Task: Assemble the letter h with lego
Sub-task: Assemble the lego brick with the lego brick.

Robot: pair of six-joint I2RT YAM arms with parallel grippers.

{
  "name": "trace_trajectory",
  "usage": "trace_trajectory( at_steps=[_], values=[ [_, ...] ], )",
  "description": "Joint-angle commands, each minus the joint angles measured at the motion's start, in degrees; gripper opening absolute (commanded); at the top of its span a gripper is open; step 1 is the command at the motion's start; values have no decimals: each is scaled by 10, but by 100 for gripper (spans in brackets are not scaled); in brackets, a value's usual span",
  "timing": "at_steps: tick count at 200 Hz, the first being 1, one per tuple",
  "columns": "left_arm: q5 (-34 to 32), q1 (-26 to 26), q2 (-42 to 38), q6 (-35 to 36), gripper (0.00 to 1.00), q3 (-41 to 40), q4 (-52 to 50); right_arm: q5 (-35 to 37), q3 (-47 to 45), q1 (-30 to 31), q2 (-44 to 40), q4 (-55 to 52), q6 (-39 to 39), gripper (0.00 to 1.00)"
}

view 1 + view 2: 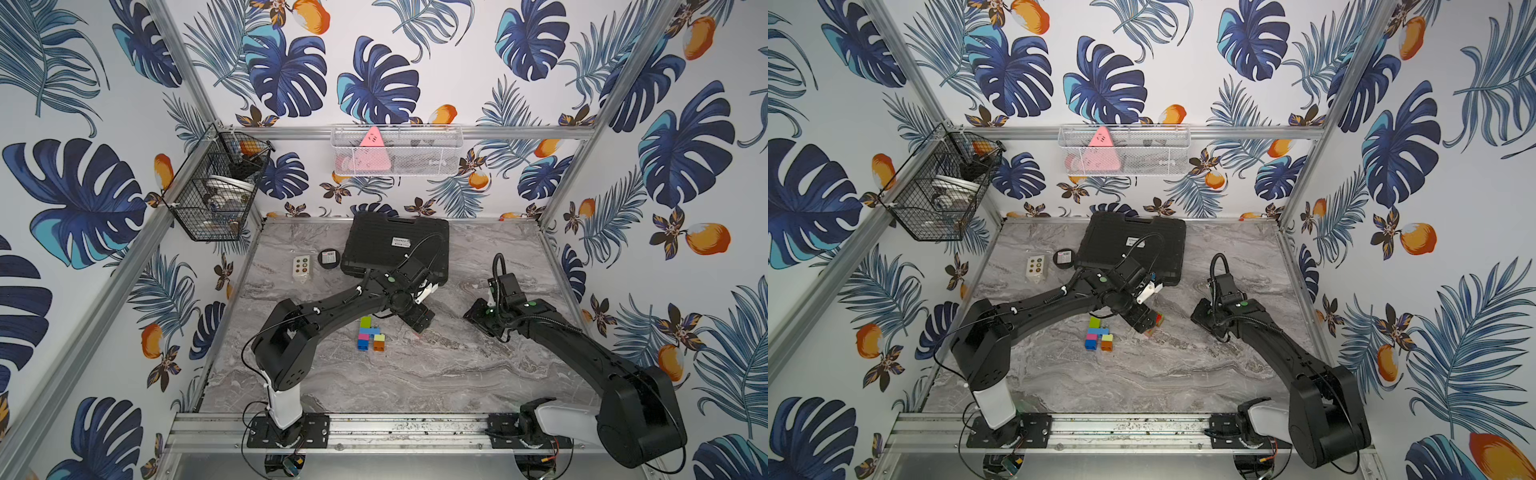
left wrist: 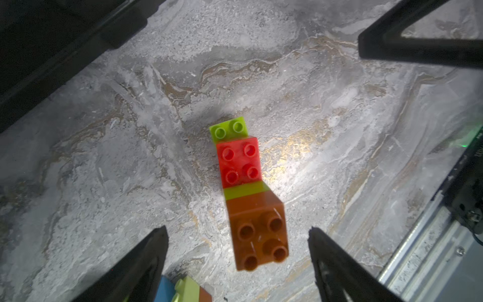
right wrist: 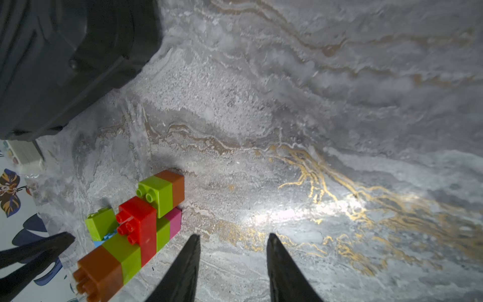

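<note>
Well, left gripper (image 2: 237, 230) spread, flanking a glossy studded lego (image 2: 239, 162) stack; right gripper (image 3: 234, 235) parted, empty, over veined marble-look tabletop (image 3: 339, 104)

Lime, blue, pink, orange lego cluster (image 1: 369, 334) lying on marble tabletop (image 1: 457, 374), separate orange-lime-red lego piece (image 2: 251, 193) nearby

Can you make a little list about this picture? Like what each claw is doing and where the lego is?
Left claw: open, either side of the orange brick
Right claw: open, holding nothing
Lego strip: lime, red and orange bricks joined, lying on the marble table
Lego cluster: near the strip, on the table
</note>
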Motion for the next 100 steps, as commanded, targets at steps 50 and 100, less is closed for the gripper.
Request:
trace_trajectory(
  at_steps=[50, 100],
  values=[
    [-19, 0, 9, 8, 86, 9, -4, -204, 73, -2, 119, 51, -106, 54],
    [-15, 2, 10, 13, 86, 4, -2, -282, 118, -2, 185, 56, -155, 64]
  ],
)
